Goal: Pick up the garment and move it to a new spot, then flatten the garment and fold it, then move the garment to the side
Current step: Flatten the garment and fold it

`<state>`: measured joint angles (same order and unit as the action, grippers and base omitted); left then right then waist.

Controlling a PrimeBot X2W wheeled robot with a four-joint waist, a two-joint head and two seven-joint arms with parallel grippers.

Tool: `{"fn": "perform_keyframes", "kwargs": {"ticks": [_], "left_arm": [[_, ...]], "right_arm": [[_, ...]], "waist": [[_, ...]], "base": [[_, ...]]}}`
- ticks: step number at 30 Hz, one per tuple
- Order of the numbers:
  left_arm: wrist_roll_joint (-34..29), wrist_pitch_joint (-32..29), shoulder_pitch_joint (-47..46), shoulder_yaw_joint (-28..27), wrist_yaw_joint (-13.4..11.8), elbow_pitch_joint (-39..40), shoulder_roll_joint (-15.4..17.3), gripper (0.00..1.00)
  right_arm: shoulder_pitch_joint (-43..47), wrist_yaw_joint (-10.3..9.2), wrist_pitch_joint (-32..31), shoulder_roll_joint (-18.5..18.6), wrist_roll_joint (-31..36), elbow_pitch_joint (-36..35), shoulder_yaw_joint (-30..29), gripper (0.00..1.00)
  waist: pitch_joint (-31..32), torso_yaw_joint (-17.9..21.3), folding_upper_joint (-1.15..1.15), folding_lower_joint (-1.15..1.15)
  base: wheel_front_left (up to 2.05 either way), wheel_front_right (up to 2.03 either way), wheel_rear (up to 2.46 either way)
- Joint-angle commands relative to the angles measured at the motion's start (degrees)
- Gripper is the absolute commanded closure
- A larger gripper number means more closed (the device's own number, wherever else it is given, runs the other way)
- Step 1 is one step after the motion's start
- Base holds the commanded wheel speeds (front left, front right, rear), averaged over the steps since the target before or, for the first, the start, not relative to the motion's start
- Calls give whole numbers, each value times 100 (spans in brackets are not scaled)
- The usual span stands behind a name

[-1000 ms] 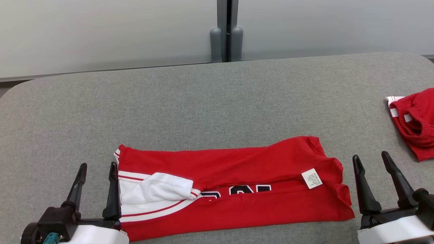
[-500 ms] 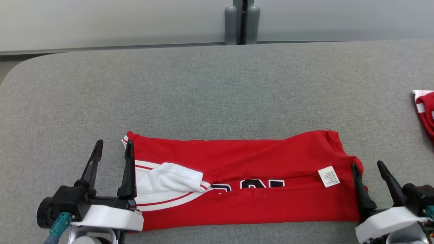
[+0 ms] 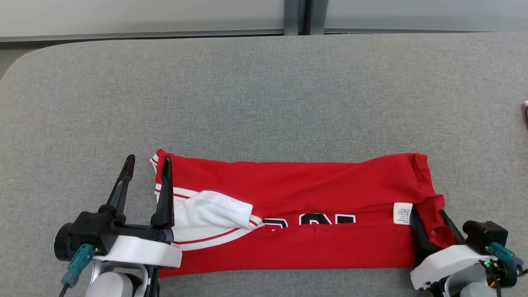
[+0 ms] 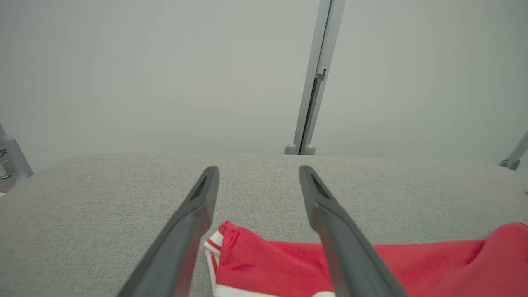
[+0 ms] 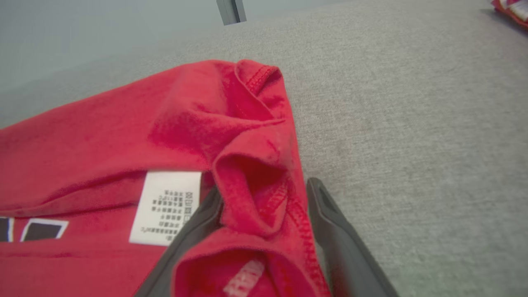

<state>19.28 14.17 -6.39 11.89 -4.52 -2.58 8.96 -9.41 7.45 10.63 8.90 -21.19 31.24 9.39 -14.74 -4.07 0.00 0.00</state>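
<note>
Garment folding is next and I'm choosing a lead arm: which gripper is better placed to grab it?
Right, probably. The right gripper has its open fingers on either side of a bunched hem of the garment; the left gripper hangs open above the opposite corner.

Red garment (image 3: pixel 309 185) spans the lower frame, left gripper (image 3: pixel 148 159) gaping at its left end, right gripper (image 3: pixel 429 212) seemingly straddling its right.

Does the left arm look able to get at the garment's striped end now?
Probably yes: the left tool is open, its fingers above the striped corner of the garment, nothing blocking it.
</note>
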Motion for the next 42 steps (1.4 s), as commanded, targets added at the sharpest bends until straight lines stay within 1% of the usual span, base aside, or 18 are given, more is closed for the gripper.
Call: {"fn": "perform_keyframes", "kwargs": {"ticks": [1, 3, 6, 11, 16, 17, 21, 24, 25, 28, 31, 32, 34, 36, 40, 42], "left_arm": [[2, 20, -95, -19, 47, -26, 29, 0], [7, 39, -136, -41, 45, -53, 41, 0], [3, 58, -127, -71, 51, -84, 61, 0], [7, 71, -118, -109, 61, -118, 65, 0], [25, 86, -82, -104, 70, -126, 31, 0], [79, 82, -59, -110, 96, -141, 13, 0], [77, 85, -24, -137, 50, -163, 59, 0], [91, 85, -10, -149, 39, -157, 74, 0], [91, 85, -10, -149, 39, -157, 74, 0], [92, 60, -21, -121, 34, -150, 79, 0], [91, 47, -35, -97, 27, -130, 85, 0], [97, 44, -48, -94, 10, -115, 93, 0], [93, 30, -81, -77, 4, -90, 94, 0], [77, 26, -138, -49, 7, -87, 91, 0], [71, 31, -242, 0, 27, -107, 63, 0], [68, 39, -303, 40, 49, -134, 32, 0]], "right_arm": [[116, 12, -130, -108, -68, 277, 206, 100], [96, 11, -69, -61, -186, 311, 284, 100], [54, -4, 79, 120, -330, 209, 263, 100], [94, -17, 233, 545, -424, -37, 7, 100], [238, -4, 264, 931, -406, -311, -367, 100], [290, -4, 244, 989, -411, -359, -435, 100], [327, -3, 188, 1141, -399, -782, -570, 100], [272, -1, -85, 1083, -330, -1405, -375, 100], [272, -1, -85, 1083, -330, -1405, -375, 100], [194, -1, -561, 900, -270, -2134, -78, 100], [73, 2, -1026, 609, -245, -2727, 327, 100], [-78, 2, -1227, 413, -300, -2952, 698, 100], [-244, 2, -1314, 203, -404, -2993, 1120, 100], [-427, 2, -1343, -22, -524, -2872, 1545, 100], [-832, 3, -1186, -351, -822, -2428, 2376, 100], [-1039, 3, -1066, -437, -969, -2138, 2754, 100]], "waist": [[-13, -1, 0, 0], [-31, 6, 0, 0], [-31, 33, 0, 0], [14, 75, 0, 0], [73, 104, 0, 0], [82, 113, 0, 0], [122, 154, 0, 0], [167, 190, 0, 0], [167, 190, 0, 0], [208, 197, 0, 0], [231, 186, 0, 0], [216, 184, 0, 0], [181, 161, 0, 0], [137, 113, 0, 0], [28, -5, 0, 0], [-25, -74, 0, 0]], "base": [[0, 0, 0], [0, 0, 0], [0, 0, 0], [0, 0, 0], [0, 0, 0], [0, 0, 0], [0, 0, 0], [0, 0, 0], [0, 0, 0], [0, 0, 0], [0, 0, 0], [0, 0, 0], [0, 0, 0], [0, 0, 0], [0, 0, 0], [0, 0, 0]]}}
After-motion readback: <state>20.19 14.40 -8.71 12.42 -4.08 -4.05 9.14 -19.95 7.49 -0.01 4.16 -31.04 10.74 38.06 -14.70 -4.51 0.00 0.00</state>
